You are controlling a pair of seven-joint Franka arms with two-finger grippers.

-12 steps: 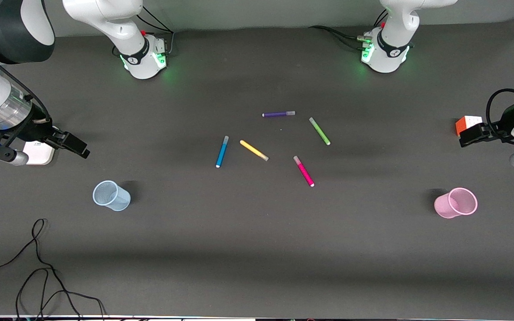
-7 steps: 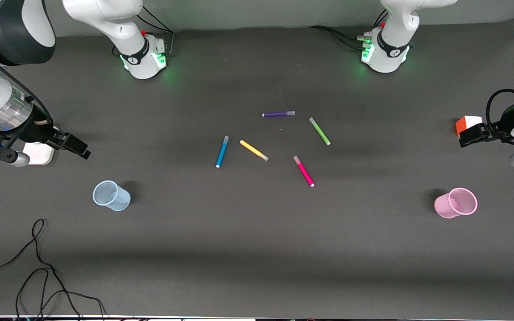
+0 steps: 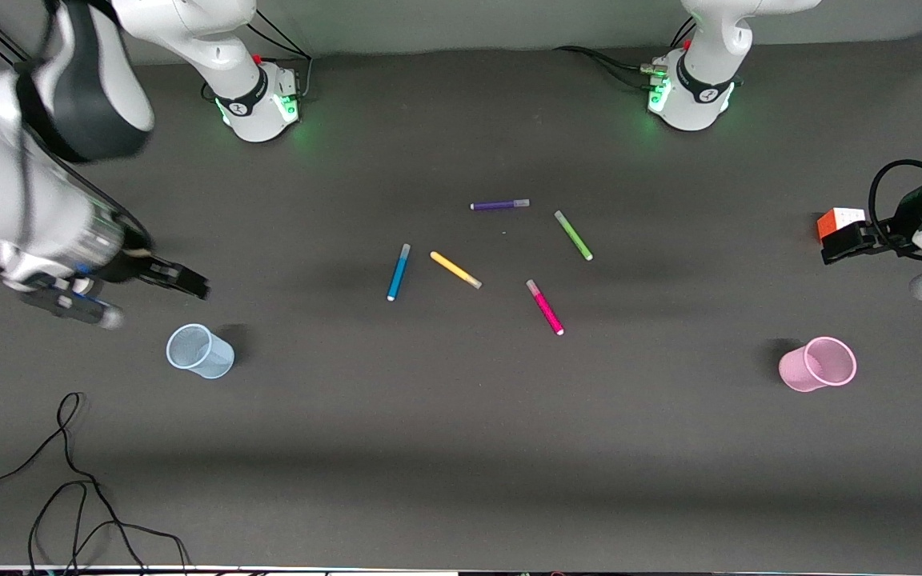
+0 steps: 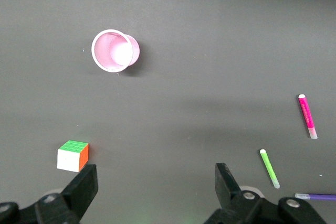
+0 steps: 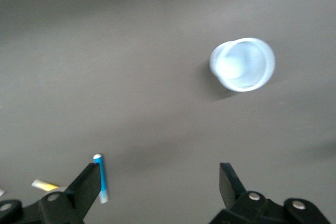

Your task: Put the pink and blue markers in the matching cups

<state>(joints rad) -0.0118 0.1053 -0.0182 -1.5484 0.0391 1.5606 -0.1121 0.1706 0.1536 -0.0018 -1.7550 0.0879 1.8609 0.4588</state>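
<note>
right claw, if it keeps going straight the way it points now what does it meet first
Probably bare table. The right claw, open, looks down on empty mat; the blue marker lies by one finger and the blue cup well off its line.

Two white arms with black joint bands are seen, each rising from a rounded white base lit by green lamps and fed by black cables. The right gripper point(image 3: 181, 282) and the left gripper point(image 3: 837, 244) are fitted with black fingers, and small silver screws are seen on their mounts.
</note>
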